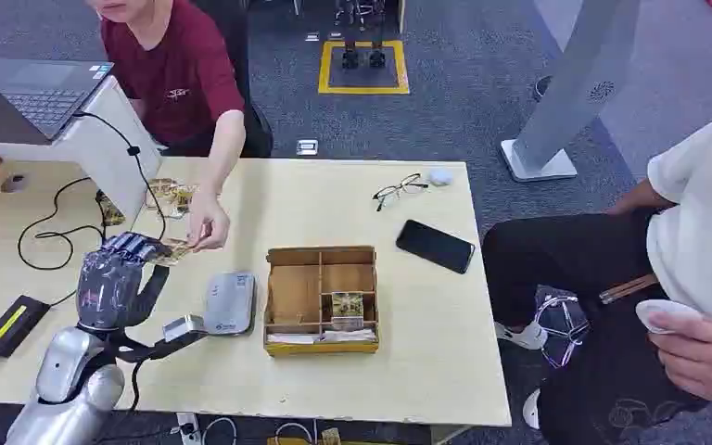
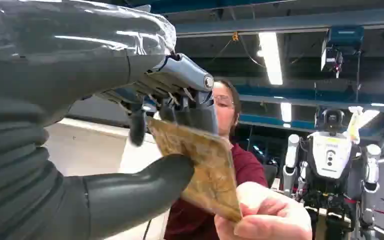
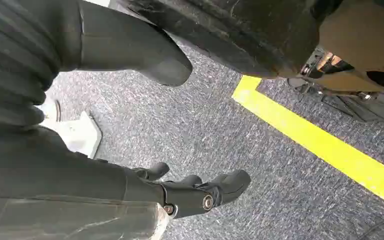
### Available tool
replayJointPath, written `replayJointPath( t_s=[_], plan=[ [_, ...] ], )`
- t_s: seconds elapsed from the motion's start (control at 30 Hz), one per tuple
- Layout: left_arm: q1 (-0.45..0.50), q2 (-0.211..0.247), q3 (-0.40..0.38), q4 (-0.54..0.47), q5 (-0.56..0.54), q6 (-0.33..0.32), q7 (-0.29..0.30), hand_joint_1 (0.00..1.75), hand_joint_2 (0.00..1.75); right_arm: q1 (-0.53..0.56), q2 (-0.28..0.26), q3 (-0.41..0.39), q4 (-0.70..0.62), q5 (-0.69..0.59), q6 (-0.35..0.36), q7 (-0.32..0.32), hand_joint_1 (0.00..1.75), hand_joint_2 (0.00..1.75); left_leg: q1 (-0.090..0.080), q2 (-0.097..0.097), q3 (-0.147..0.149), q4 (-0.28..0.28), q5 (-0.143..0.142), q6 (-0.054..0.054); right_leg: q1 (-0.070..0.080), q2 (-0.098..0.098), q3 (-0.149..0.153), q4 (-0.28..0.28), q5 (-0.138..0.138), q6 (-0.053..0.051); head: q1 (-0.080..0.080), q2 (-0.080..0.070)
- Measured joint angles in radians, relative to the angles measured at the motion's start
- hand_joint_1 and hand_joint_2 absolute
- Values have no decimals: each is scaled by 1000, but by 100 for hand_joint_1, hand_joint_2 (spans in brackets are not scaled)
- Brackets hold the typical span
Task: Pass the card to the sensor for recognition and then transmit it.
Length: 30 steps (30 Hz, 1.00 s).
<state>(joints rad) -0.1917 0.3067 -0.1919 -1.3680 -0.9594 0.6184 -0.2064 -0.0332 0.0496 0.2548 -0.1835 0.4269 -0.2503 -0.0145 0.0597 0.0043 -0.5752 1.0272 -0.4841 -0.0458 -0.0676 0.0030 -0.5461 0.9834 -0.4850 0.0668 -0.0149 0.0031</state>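
A brown patterned card (image 1: pixel 174 250) is raised above the table's left side. My left hand (image 1: pixel 116 278) pinches one end of it between thumb and fingers. A person in a red shirt holds the other end with a hand (image 1: pixel 208 225). The left wrist view shows the card (image 2: pixel 200 165) clamped under my left hand's (image 2: pixel 80 100) thumb, with the person's fingers (image 2: pixel 265 215) on its far corner. The grey sensor (image 1: pixel 230 302) lies on the table just right of my hand. My right hand (image 3: pixel 80 165) hangs over grey carpet, fingers apart, holding nothing.
A cardboard divided box (image 1: pixel 322 298) with a card in it stands right of the sensor. Behind it lie a black phone (image 1: pixel 435 246) and glasses (image 1: pixel 399 189). More cards (image 1: pixel 169 195), a laptop (image 1: pixel 42 88) and cables sit far left. A second person (image 1: pixel 695 241) sits at the right.
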Motion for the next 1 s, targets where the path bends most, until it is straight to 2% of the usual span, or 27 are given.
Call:
replayJointPath(
  t_s=[0.33, 0.5, 0.6, 0.77, 0.9, 1.0],
  plan=[
    [0, 1, 0, 0, 21, -1, -16, 175, 175, 0, 1, 0, 0, 2, -6, 0, 0, 175, 0, 0, 0, 0, 0, 0, 0, 0, 0, 0, 0, 0, 0, 0],
    [0, -4, 0, 0, 107, -25, -18, 175, 175, 0, 2, 0, 0, 1, -10, 2, 0, 175, 0, 0, 0, 0, 0, 0, 0, 0, 0, 0, 0, 0, 0, 0],
    [-7, -23, 0, 0, 252, -152, 5, 175, 175, 0, 6, -2, 0, -3, -22, 4, 0, 175, 0, 0, 0, 0, 0, 0, 0, 0, 0, 0, 0, 0, 0, 0],
    [-24, -53, 1, -2, 534, -420, 69, 175, 175, 5, 8, -8, 0, -8, -35, 4, 0, 175, 0, 0, 0, 0, 0, 0, 0, 0, 0, 0, 0, 0, 0, 0],
    [-33, -58, 2, -2, 660, -557, 158, 175, 175, 7, 9, -11, 0, -8, -40, 5, 0, 175, 0, 0, 0, 0, 0, 0, 0, 0, 0, 0, 0, 0, 0, 0],
    [-41, -57, 2, 2, 673, -579, 193, 175, 175, 7, 9, -14, 0, -8, -40, 8, 0, 175, 0, 0, 0, 0, 0, 0, 0, 0, -1, 0, 0, 0, 0, 0]
  ],
)
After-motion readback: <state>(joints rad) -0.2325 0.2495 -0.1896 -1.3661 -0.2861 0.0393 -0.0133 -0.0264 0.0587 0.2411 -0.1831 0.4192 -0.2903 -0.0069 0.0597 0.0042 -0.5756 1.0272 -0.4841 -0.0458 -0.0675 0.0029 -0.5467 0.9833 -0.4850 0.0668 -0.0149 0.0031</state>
